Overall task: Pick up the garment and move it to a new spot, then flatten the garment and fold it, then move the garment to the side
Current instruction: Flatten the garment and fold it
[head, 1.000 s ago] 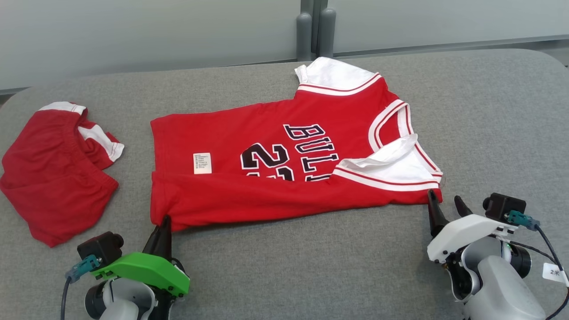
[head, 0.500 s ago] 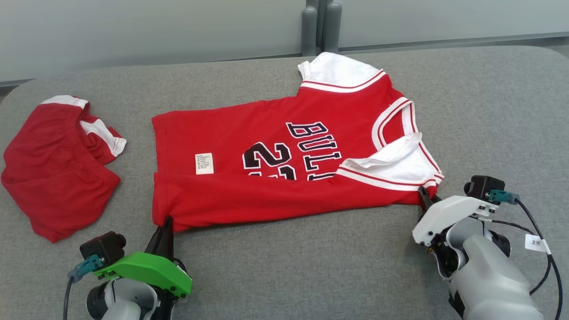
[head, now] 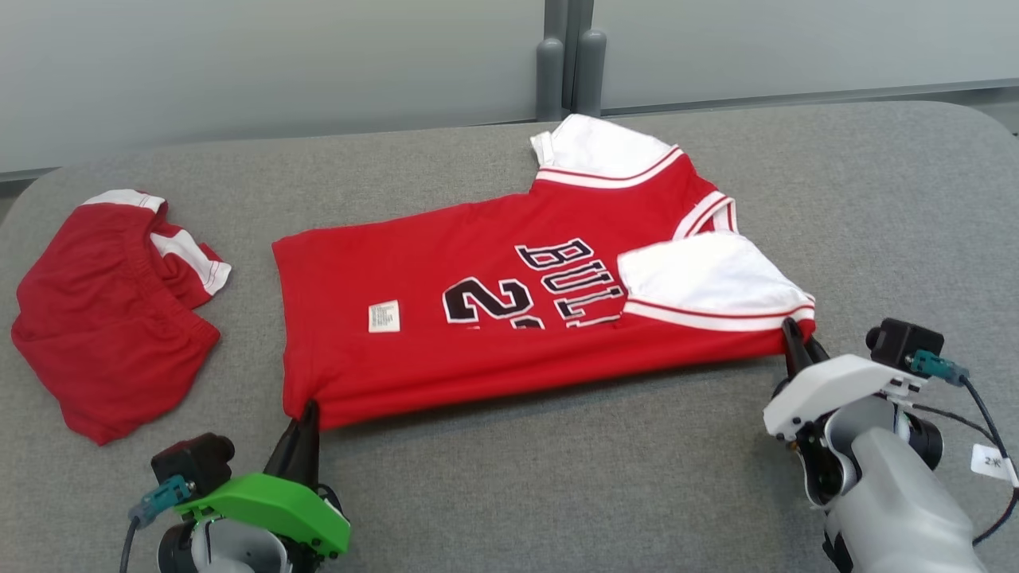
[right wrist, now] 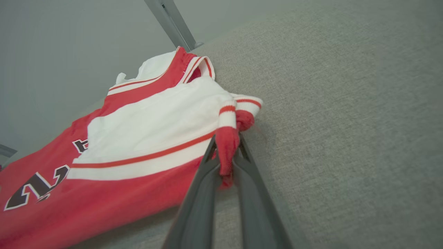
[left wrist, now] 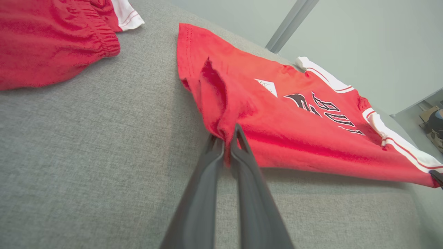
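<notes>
Jersey (head: pixel 478 358), corners in both jaws

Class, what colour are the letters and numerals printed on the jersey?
Black with white outlines, on the red jersey; clearest in the head view.

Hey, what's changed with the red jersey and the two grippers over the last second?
The right gripper, open beside the jersey a second ago, moved in and closed on its near shoulder corner. The white sleeve now lies flatter over the lettering. The left gripper stays clamped on the near hem corner, and the red shorts lie where they were.
</notes>
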You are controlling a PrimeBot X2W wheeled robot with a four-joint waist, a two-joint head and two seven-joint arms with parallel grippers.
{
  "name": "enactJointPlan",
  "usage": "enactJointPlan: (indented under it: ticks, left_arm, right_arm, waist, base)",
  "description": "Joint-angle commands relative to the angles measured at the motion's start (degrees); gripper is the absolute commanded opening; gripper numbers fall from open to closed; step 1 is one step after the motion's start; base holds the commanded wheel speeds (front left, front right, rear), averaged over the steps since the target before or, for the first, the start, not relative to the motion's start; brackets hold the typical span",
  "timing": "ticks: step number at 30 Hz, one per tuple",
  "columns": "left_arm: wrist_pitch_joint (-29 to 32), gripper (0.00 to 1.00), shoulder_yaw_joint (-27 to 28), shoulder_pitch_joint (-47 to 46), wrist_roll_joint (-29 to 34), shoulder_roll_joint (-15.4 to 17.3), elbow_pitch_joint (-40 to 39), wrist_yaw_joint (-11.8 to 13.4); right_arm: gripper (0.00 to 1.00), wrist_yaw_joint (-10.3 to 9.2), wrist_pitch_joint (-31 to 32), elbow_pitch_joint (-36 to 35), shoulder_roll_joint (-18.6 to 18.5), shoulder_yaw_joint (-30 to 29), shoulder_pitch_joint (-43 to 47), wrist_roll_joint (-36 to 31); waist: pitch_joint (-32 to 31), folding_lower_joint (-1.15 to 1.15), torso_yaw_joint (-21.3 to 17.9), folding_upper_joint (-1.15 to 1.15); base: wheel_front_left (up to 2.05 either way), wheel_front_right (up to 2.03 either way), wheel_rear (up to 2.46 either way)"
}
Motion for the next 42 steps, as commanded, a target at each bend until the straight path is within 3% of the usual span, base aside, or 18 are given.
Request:
enactJointPlan:
  ticks: [1, 12, 22, 23, 24, 25, 26, 35, 42]
  left_arm:
    - [0.2, 0.0, -0.07, 1.28, 0.43, 0.81, -0.57, 0.37]
    - [0.85, 0.0, -0.84, 10.81, -1.38, -0.47, -2.78, 2.82]
    - [-0.73, 0.0, -0.95, 11.76, -2.03, -2.05, 1.43, 3.32]
    - [-1.1, 0.04, -0.98, 11.59, -1.82, -2.07, 1.67, 3.37]
    - [-1.26, 0.33, -1.03, 11.51, -1.61, -2.03, 1.84, 3.38]
    - [-1.54, 0.75, -1.09, 11.59, -1.47, -1.91, 1.79, 3.45]
    - [-1.62, 1.0, -1.15, 11.78, -1.32, -1.81, 1.61, 3.4]
    - [-2.31, 1.0, -0.53, 13.13, 0.57, 1.53, -4.48, 5.15]
    - [1.67, 1.0, -0.62, 5.18, 3.53, 6.31, -7.11, 5.72]
  right_arm:
    - [0.0, -0.04, 0.17, -1.24, -0.62, -0.53, 2.06, -0.17]
    - [0.0, -0.07, 5.73, -15.88, 0.18, -6.01, 17.84, -3.13]
    - [0.0, -0.09, 8.15, -23.05, 1.03, -8.88, 24.14, -5.06]
    - [0.04, -0.09, 8.08, -23.48, 1.04, -8.71, 24.62, -4.84]
    - [0.19, -0.09, 7.99, -23.92, 1.05, -8.6, 25.04, -4.89]
    - [0.67, -0.08, 7.92, -24.54, 1.04, -8.52, 25.46, -4.93]
    - [1.0, -0.06, 7.86, -25.19, 1.11, -8.45, 25.83, -4.94]
    - [1.0, -0.03, 8.94, -35.32, 1.23, -11.33, 30.28, -6.74]
    - [1.0, -0.03, 11.83, -45.44, 1.26, -11.49, 30.12, -9.38]
  waist:
    - [-0.43, 0.0, -0.2, 0.22]
    - [-1.06, 0.0, -1.13, 0.22]
    - [-1.65, 0.0, -0.69, 0.22]
    - [-1.69, 0.0, -0.67, 0.22]
    - [-1.75, 0.0, -0.65, 0.22]
    - [-1.81, 0.0, -0.64, 0.22]
    - [-1.84, 0.0, -0.66, 0.22]
    - [-1.81, 0.0, -1.61, 0.22]
    - [-0.3, 0.0, -2.41, 0.22]
  base:
    - [0.0, 0.0, 0.0]
    - [0.0, 0.0, 0.0]
    - [0.0, 0.0, 0.0]
    - [0.0, 0.0, 0.0]
    - [0.0, 0.0, 0.0]
    - [0.0, 0.0, 0.0]
    - [0.0, 0.0, 0.0]
    - [0.0, 0.0, 0.0]
    - [0.0, 0.0, 0.0]
